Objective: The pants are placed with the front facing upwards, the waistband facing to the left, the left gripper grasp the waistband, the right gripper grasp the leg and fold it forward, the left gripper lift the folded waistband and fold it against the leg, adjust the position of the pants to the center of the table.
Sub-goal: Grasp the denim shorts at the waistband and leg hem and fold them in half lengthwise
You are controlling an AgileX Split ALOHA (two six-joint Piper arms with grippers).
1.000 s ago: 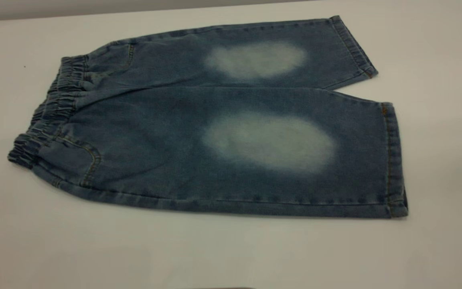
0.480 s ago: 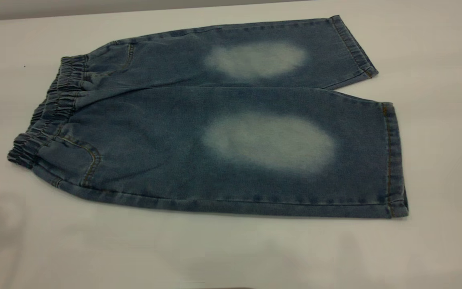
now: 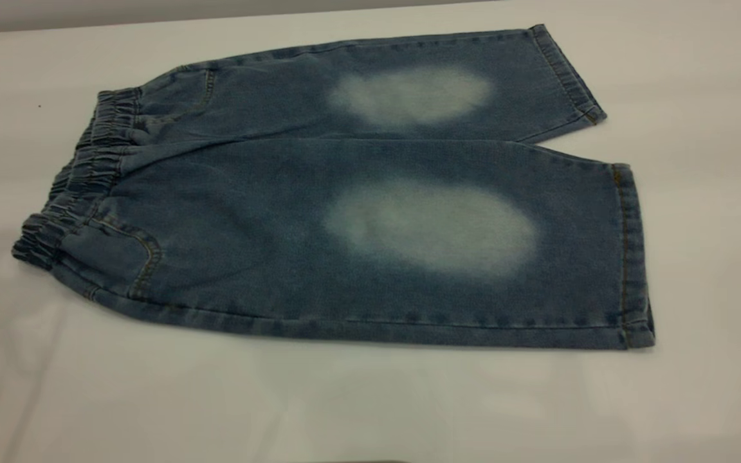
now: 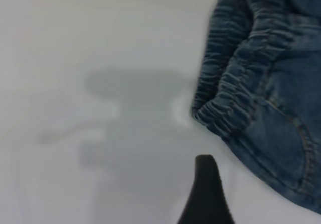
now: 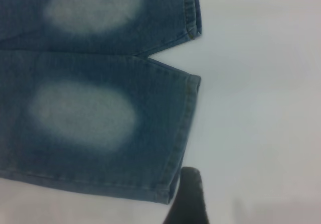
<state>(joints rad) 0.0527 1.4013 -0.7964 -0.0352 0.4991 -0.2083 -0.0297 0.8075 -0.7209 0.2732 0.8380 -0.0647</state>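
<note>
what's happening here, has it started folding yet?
Not yet. The pants lie flat and unfolded on the table, front up, waistband at the exterior view's left. Neither arm shows in the exterior view. The left wrist view shows one finger of the left end effector over bare table near the waistband's near corner. The right wrist view shows a finger of the right end effector beside the near leg's hem corner. Neither touches the denim.

The exterior camera looks obliquely down at the pants (image 3: 357, 212). Both wrist cameras hover close above — left over the waistband (image 4: 235, 88), right over the leg hems (image 5: 183, 118).
</note>
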